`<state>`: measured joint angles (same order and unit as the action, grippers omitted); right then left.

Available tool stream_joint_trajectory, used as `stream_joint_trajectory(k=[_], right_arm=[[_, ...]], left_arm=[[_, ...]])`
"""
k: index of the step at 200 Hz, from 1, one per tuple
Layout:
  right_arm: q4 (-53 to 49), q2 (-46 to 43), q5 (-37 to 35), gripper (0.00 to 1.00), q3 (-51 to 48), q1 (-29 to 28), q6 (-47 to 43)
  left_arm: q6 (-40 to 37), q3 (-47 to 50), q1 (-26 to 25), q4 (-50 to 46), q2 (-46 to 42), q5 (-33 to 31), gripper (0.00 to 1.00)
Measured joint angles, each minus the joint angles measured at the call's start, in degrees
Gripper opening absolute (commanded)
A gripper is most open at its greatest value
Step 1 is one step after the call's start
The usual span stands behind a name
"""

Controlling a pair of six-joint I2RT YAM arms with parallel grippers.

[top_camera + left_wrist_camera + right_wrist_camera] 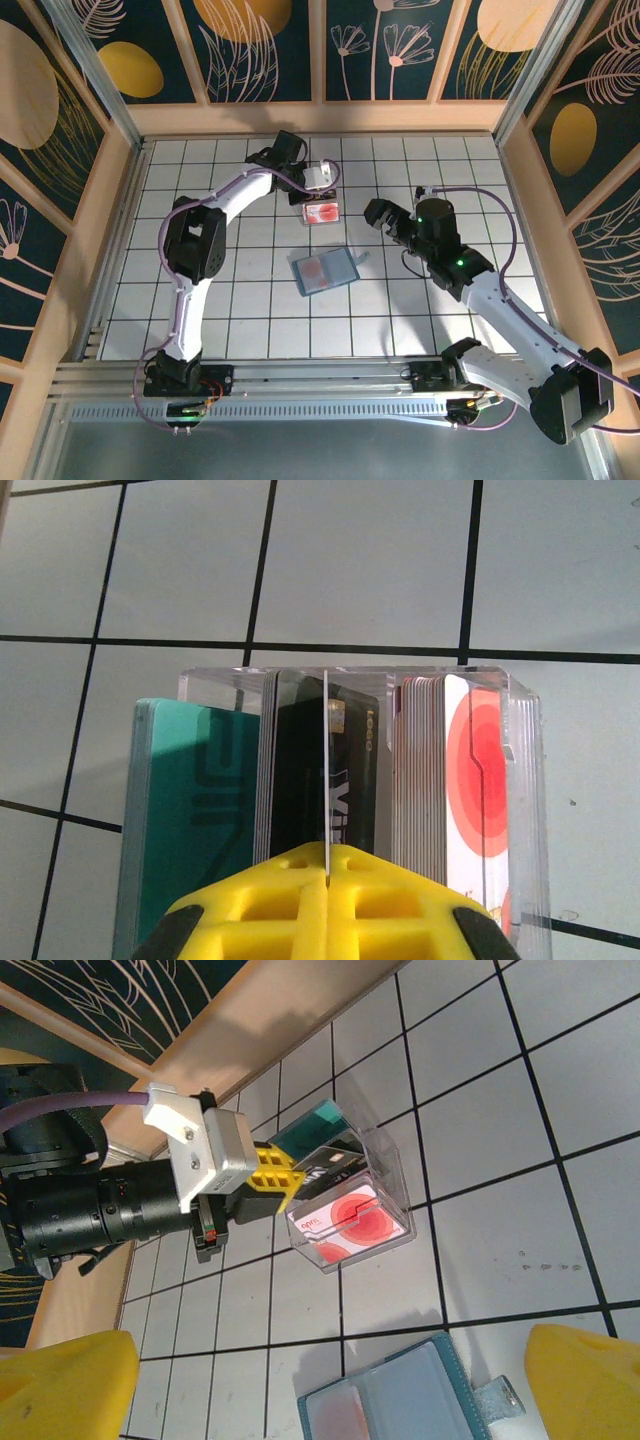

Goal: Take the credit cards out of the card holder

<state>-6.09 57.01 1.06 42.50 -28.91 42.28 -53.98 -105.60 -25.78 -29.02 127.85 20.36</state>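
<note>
- Slate-blue card holder (323, 270) lies open and flat on the tiled table (230, 300). In the right wrist view it sits just under the right gripper (322, 1375), between its two fingers.
- I see a whitish-pink card (338, 1422) with a red mark in one pocket of the holder. I can't read what the other pocket holds.
- The holder is apart from the left gripper (327, 860), on the arm-base side of it.
- Teal card (190, 810) stands on edge in a clear acrylic box (525, 810), ahead and to the left of the left gripper's tips.
- Also in the box: a black card (300, 780) dead ahead of the tips, and red-and-white cards (480, 770) ahead to the right.
- Left gripper is clenched, with its yellow fingers pressed together right at the near side of the box.
- A thin pale edge runs up from the seam between the fingers into the box. I can't tell whether that is a card pinched on edge.
- Right gripper is released, fingers spread wide with nothing gripped. From it, the box and the left gripper lie further ahead, beyond the holder.
</note>
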Motion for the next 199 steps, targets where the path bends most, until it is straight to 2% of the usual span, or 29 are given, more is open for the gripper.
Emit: stream_joint_trajectory(k=[6,12,43,48,52,142,164,199], right_arm=[[0.0,0.0,0.0,0.99,0.0,0.0,0.0],[0.0,0.0,0.0,0.99,0.0,0.0,0.0],[0.0,0.0,0.0,0.99,0.0,0.0,0.0],[0.0,0.0,0.0,0.99,0.0,0.0,0.0],[0.0,0.0,0.1,0.99,0.0,0.0,0.0],[0.0,0.1,0.1,0.93,0.0,0.0,0.0],[-0.2,0.7,0.0,0.89,0.0,-0.2,-0.3],[-1.5,2.8,-0.8,0.82,0.0,-1.9,-1.4]], left_arm=[[0.0,-0.2,0.0,-0.2,0.2,0.0,0.1],[0.0,-0.4,0.0,-0.5,0.3,0.0,0.15],[0.0,-1.6,0.0,-1.3,0.7,0.0,0.18],[0.0,-1.7,0.0,-1.3,0.7,-0.1,0.26],[-0.2,-1.8,0.0,-1.3,0.7,-0.1,0.28],[1.6,-1.6,0.0,-1.9,-0.6,-0.2,0.26],[2.6,2.1,0.0,-1.1,-5.5,-0.1,0.26],[5.8,12.9,0.0,4.7,-18.9,0.4,0.26]])
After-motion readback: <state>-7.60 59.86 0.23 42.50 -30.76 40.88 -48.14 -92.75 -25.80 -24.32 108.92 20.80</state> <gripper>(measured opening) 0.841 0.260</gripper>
